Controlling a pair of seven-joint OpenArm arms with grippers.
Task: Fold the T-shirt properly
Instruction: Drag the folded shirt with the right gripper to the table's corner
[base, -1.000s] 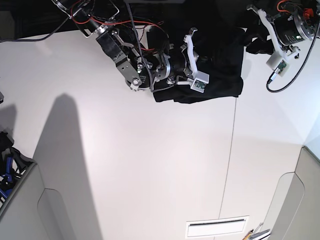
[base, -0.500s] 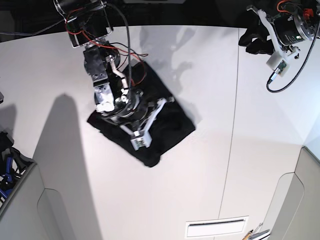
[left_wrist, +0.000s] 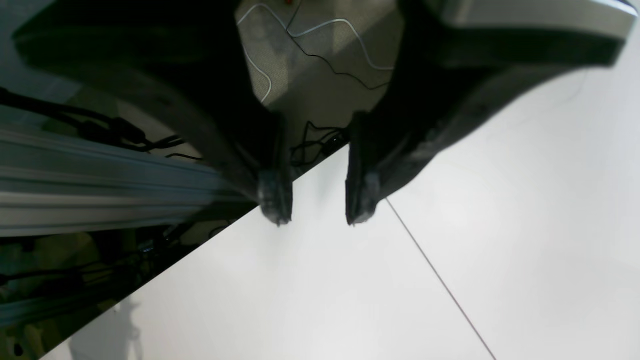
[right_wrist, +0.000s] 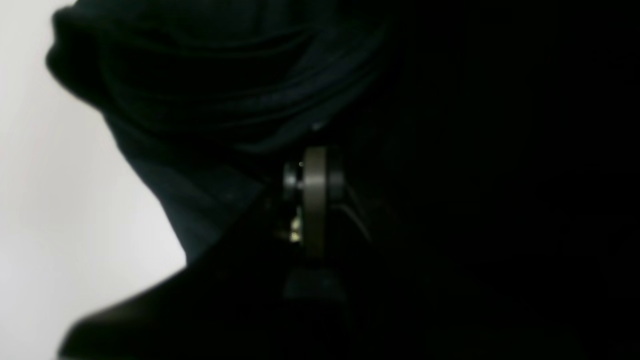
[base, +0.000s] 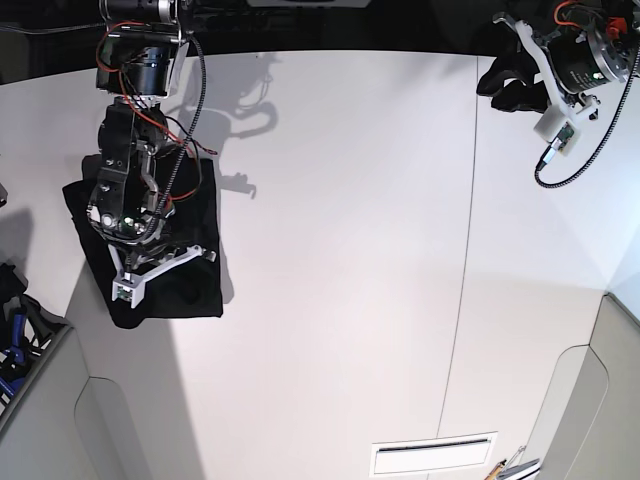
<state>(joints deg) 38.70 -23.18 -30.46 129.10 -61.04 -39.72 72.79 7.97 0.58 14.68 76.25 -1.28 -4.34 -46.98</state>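
Observation:
The black T-shirt (base: 188, 287) lies as a folded bundle on the left side of the white table (base: 350, 250). My right gripper (base: 150, 265) hangs low over it, its dark fingers lost against the cloth. In the right wrist view bunched black T-shirt (right_wrist: 225, 90) fills nearly the whole frame, pressed up against the gripper, and the shirt travels with the arm, so the gripper is shut on it. My left gripper (base: 500, 85) stays raised at the back right corner. Seen from the left wrist, the left gripper (left_wrist: 316, 212) is open above bare table with nothing between its fingers.
A thin seam (base: 462, 270) runs front to back through the table's right half. A bin (base: 15, 340) with blue items sits at the left edge. Grey panels flank the front, and a slotted vent (base: 435, 458) lies near the front edge.
My right arm has swept the T-shirt from the back middle of the table across to the left side. The left arm has not moved.

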